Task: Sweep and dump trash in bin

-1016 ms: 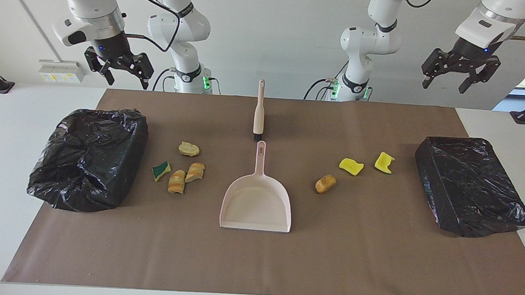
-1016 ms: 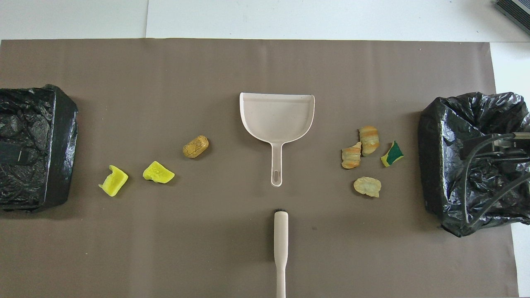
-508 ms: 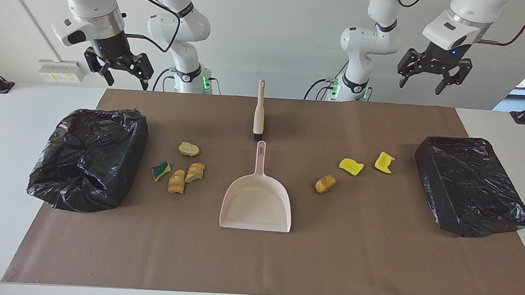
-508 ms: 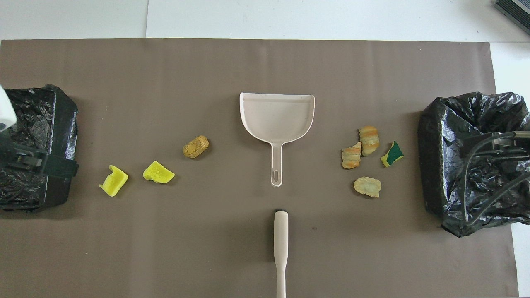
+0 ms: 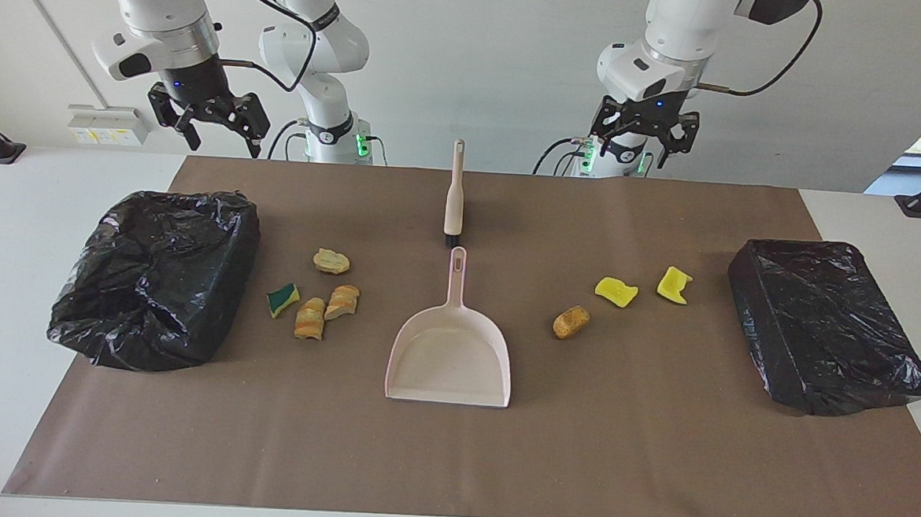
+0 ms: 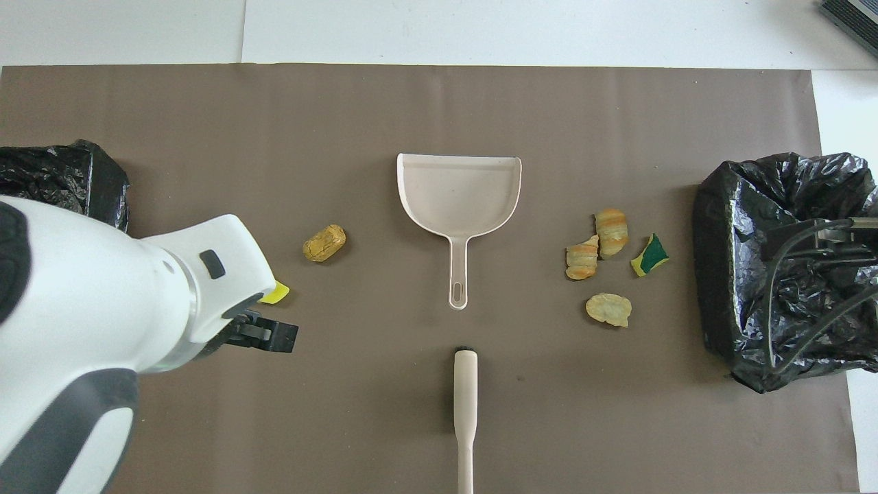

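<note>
Overhead, both grippers' fingers spread, empty

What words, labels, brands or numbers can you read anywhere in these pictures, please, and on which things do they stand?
None can be read.
Wall box beside the right arm: yellow stickers, print too small to read.
Dustpan, brush, bin bags: no visible lettering.
</note>
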Tool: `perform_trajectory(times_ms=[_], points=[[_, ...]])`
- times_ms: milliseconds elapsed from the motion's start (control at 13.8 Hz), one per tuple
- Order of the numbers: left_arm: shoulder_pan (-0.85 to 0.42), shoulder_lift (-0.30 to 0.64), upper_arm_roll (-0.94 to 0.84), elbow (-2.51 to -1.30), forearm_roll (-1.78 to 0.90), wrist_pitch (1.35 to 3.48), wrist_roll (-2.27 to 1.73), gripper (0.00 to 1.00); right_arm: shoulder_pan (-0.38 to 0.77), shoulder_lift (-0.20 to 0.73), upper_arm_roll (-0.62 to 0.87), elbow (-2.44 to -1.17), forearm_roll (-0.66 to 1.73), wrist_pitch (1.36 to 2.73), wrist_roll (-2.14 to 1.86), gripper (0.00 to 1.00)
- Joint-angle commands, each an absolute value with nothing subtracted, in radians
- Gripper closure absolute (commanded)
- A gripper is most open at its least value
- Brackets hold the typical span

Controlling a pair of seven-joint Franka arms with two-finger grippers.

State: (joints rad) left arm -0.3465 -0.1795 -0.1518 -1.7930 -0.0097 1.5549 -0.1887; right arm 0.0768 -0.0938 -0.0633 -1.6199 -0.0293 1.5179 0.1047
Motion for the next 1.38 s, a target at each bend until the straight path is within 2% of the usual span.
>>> perform_trajectory(times_ms=[0, 508, 653, 798, 1089, 1306], points=[[-0.466, -0.236, -0.133, -1.939, -0.017, 1.672, -0.322, 0.0, 0.072, -0.11, -0.061, -1.641, -0.014, 1.542, 0.083, 0.0], [-0.696, -0.252, -0.133, -2.152, -0.07, 1.902, -0.563, 0.0, 0.072, -0.126, -0.058, -1.647, -0.014, 1.502, 0.069, 0.0], [-0.75, -0.242, -0.133, -2.169, -0.113, 1.928, -0.575, 0.0, 0.081, -0.078, -0.051, -1.647, -0.014, 1.54, 0.078, 0.0], [-0.808, -0.192, -0.133, -2.195, -0.115, 2.003, -0.59, 0.0, 0.096, -0.003, -0.045, -1.649, -0.012, 1.607, 0.084, 0.0], [-0.931, -0.134, -0.133, -2.313, -0.115, 2.227, -0.753, 0.0, 0.187, 0.127, -0.041, -1.651, 0.012, 1.807, 0.126, 0.0], [-0.989, -0.086, -0.133, -2.332, -0.115, 2.287, -0.821, 0.0, 0.251, 0.221, -0.04, -1.649, 0.044, 1.896, 0.178, 0.0]])
